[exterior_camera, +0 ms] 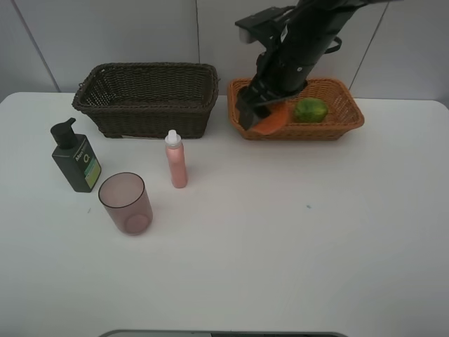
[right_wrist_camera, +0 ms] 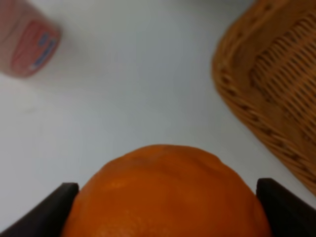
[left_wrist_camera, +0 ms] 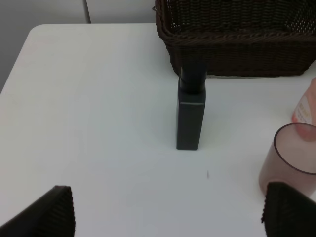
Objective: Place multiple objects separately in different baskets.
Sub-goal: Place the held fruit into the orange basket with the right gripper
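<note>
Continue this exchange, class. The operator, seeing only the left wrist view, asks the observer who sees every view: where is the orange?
Observer: The right claw is shut on the orange.
Operator: Near which basket?
Observer: At the front-left corner of the orange-tan basket in the exterior high view; whether it clears the rim I cannot tell.
Operator: Is that basket holding anything?
Observer: A green fruit lies inside it.

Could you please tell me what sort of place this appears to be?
Likely a robotics test bench: a white table, plain wall panels behind, and staged props like the dark basket and tan basket.
</note>
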Available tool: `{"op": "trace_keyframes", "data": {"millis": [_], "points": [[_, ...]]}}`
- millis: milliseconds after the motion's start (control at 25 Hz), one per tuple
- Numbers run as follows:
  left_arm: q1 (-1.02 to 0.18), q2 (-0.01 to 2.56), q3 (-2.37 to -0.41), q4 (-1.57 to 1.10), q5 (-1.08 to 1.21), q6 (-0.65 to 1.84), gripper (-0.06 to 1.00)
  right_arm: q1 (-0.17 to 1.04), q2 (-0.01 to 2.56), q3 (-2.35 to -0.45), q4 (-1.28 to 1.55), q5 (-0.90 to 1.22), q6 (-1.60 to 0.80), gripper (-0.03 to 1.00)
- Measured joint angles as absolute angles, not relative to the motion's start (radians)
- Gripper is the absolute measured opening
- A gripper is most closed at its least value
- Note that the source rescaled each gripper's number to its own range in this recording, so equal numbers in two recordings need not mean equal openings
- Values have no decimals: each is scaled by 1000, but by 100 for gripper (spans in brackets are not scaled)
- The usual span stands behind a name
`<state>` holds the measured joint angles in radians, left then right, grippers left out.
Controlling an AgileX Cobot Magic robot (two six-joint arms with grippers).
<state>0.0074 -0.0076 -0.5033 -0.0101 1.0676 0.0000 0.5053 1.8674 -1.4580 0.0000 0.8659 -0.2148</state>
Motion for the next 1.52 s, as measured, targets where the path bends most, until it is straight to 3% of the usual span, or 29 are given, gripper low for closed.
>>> {"op": "trace_keyframes", "data": {"millis": [560,880,1520], "points": [[7,-8,-503,-10,1068,0,98,295,1889,-1471,-34,624,62,32],[7,-8,-503,-10,1068,0,98,294,1977,-1481,-32,436,125,32],[7,-8,-503,-10,1068,0,98,342,2144,-1535,-48,383,145,32]]}}
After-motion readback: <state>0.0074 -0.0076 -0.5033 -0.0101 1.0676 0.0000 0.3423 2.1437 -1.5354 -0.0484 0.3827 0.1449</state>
